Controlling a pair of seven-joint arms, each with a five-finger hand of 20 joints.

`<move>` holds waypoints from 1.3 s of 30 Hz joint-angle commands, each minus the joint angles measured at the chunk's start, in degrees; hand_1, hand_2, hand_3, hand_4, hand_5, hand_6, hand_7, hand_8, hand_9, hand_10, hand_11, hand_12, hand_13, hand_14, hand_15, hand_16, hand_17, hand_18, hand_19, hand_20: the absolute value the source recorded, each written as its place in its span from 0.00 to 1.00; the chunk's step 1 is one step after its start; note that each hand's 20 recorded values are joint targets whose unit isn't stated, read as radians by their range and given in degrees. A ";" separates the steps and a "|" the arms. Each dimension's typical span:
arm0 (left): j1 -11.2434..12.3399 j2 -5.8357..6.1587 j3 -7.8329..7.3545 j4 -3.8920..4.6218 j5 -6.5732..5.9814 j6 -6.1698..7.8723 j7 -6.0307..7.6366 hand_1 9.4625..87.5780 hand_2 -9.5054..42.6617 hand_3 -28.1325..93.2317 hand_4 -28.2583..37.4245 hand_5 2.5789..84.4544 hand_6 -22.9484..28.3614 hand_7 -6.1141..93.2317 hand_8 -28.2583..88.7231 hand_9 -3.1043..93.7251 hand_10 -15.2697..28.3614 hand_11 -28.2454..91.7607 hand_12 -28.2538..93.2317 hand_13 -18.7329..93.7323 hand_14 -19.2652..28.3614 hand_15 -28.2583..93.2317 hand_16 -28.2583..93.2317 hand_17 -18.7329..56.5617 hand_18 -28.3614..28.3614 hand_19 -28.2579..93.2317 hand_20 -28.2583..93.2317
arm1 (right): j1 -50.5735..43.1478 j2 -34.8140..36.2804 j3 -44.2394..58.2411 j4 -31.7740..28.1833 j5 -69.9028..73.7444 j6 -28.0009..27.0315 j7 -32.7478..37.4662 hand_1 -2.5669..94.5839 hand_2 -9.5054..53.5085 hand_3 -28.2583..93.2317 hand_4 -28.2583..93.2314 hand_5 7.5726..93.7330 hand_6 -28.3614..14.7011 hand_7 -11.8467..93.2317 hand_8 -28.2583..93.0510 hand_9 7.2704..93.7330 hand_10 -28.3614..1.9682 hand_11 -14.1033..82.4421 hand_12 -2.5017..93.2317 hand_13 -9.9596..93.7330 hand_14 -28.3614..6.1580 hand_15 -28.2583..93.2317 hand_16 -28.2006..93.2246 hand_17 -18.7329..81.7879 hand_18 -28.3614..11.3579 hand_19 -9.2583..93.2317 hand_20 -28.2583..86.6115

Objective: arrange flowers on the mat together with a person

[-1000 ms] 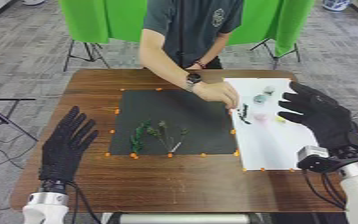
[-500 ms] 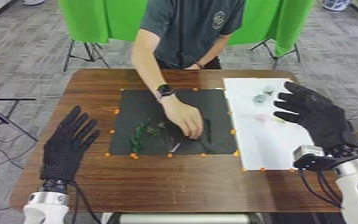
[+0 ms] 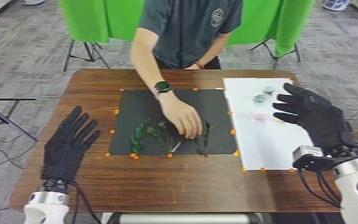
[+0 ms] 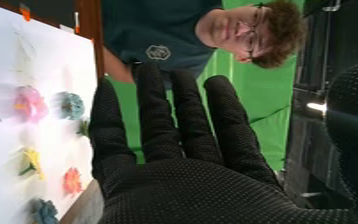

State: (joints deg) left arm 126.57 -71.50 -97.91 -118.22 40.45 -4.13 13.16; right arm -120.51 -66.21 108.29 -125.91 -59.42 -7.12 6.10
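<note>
I am holding my left hand (image 3: pixel 62 152) over the brown wooden table (image 3: pixel 100 185), to the left of the square black mat (image 3: pixel 144 107), its black-gloved fingers straight and slightly apart. My right hand (image 3: pixel 318 120) is hovering by the right side of the long white sheet (image 3: pixel 269 147), palm bare of anything; its fingers are standing straight and spread in the wrist view, with the thumb well out to the side.

A person's hand (image 3: pixel 182 120) is reaching down onto the mat, back upward, its fingertips resting near a long, dark green stem (image 3: pixel 204 139). I cannot tell whether they are gripping it. To the left of that hand, a leafy green sprig (image 3: pixel 138 137) is lying nearest the mat's left edge, and a thin, branching green sprig (image 3: pixel 162 132) is lying between the two. A pale, slender stalk (image 3: pixel 176 147) is slanting just beside it. Small orange markers (image 3: pixel 135 156) are lining the mat's edges.

On the white sheet, loose flowers are lying apart: a pink blossom with a yellow centre (image 4: pixel 31 104), a ruffled teal bloom (image 4: pixel 72 105), a yellow flower (image 4: pixel 33 162), a coral-red flower (image 4: pixel 72 181) and a grey-blue bloom (image 4: pixel 44 211).
</note>
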 commanded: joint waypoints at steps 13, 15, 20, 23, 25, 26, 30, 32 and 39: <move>1.14 -0.78 -0.31 -0.15 0.05 -0.10 -0.29 0.24 0.13 0.78 0.06 0.29 0.49 0.26 0.16 0.23 0.58 0.37 0.37 0.33 0.65 0.38 0.29 0.11 0.85 0.57 0.33 | 10.73 9.95 -8.80 5.52 -26.18 6.00 -4.96 0.25 0.00 0.92 0.00 0.35 0.56 0.31 0.14 0.40 0.53 0.33 0.25 0.47 0.50 0.47 0.43 0.27 0.15 0.58 0.49; 1.27 -0.80 -0.28 -0.24 0.13 0.09 -0.18 0.25 0.13 0.78 0.06 0.29 0.49 0.26 0.16 0.23 0.58 0.37 0.37 0.33 0.64 0.38 0.29 0.11 0.85 0.57 0.33 | 13.38 12.08 -10.85 6.93 -30.99 7.97 -5.29 0.26 0.00 0.92 0.00 0.36 0.57 0.33 0.13 0.40 0.54 0.33 0.25 0.48 0.52 0.48 0.42 0.28 0.15 0.59 0.49; 1.45 -1.00 -0.28 -0.20 -0.05 0.37 -0.18 0.25 0.13 0.78 0.06 0.29 0.49 0.25 0.16 0.23 0.58 0.37 0.37 0.33 0.64 0.38 0.29 0.11 0.85 0.56 0.33 | 18.54 16.65 -16.82 11.11 -45.40 14.54 -5.32 0.27 0.00 0.92 0.00 0.35 0.58 0.35 0.12 0.39 0.57 0.35 0.25 0.50 0.54 0.53 0.41 0.30 0.17 0.64 0.52; 1.21 -0.95 -0.25 -0.08 0.05 0.16 -0.29 0.25 0.13 0.78 0.06 0.30 0.49 0.25 0.16 0.23 0.58 0.37 0.37 0.33 0.64 0.38 0.28 0.11 0.85 0.56 0.33 | 20.56 19.45 -20.21 13.60 -61.90 18.37 -2.29 0.31 0.00 0.90 0.00 0.34 0.63 0.38 0.10 0.40 0.64 0.37 0.25 0.55 0.55 0.60 0.39 0.33 0.18 0.68 0.53; 1.24 -0.95 -0.28 -0.14 0.05 0.29 -0.28 0.25 0.13 0.78 0.06 0.30 0.49 0.26 0.16 0.23 0.58 0.37 0.37 0.33 0.64 0.38 0.28 0.11 0.85 0.56 0.33 | 22.26 21.36 -22.59 16.14 -74.75 18.49 -1.13 0.33 0.00 0.90 0.00 0.35 0.65 0.40 0.10 0.42 0.66 0.38 0.25 0.58 0.56 0.66 0.39 0.35 0.20 0.70 0.54; 1.20 -0.96 -0.31 -0.09 0.05 0.25 -0.29 0.25 0.13 0.78 0.06 0.30 0.49 0.26 0.16 0.23 0.58 0.37 0.37 0.33 0.64 0.38 0.28 0.11 0.85 0.56 0.33 | 22.87 22.11 -23.19 17.20 -76.65 17.43 -2.13 0.34 0.00 0.89 0.00 0.36 0.66 0.42 0.09 0.43 0.67 0.40 0.25 0.58 0.57 0.68 0.38 0.36 0.21 0.71 0.54; 1.45 -1.14 -0.64 -0.16 0.45 -0.44 -0.75 0.25 0.12 0.78 0.07 0.30 0.49 0.26 0.16 0.23 0.58 0.37 0.37 0.33 0.64 0.38 0.29 0.11 0.85 0.56 0.33 | 25.49 25.01 -27.08 20.03 -81.42 14.22 -0.31 0.34 0.00 0.90 0.00 0.38 0.68 0.44 0.09 0.46 0.69 0.44 0.26 0.61 0.55 0.75 0.39 0.39 0.22 0.76 0.56; 1.65 -1.04 -0.61 -0.30 0.31 -0.45 -0.52 0.25 0.12 0.79 0.07 0.30 0.49 0.26 0.16 0.23 0.57 0.37 0.37 0.33 0.64 0.38 0.29 0.11 0.85 0.56 0.33 | 27.42 26.49 -29.61 21.11 -82.48 11.79 1.41 0.34 0.00 0.90 0.00 0.39 0.68 0.45 0.08 0.47 0.69 0.46 0.26 0.62 0.55 0.78 0.39 0.40 0.22 0.79 0.57; 1.71 -0.70 -0.61 -0.35 0.18 -0.24 -0.18 0.25 0.12 0.79 0.06 0.30 0.49 0.26 0.16 0.23 0.58 0.37 0.37 0.33 0.65 0.38 0.29 0.11 0.85 0.56 0.33 | 34.26 27.82 -36.77 24.34 -83.39 1.86 3.92 0.33 0.00 0.90 0.00 0.41 0.65 0.45 0.08 0.48 0.66 0.47 0.27 0.63 0.53 0.81 0.40 0.41 0.22 0.81 0.58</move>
State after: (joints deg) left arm 127.42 -72.14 -98.38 -118.37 40.51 -4.13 13.09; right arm -91.75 -39.48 75.96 -104.12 -140.69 -1.20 8.53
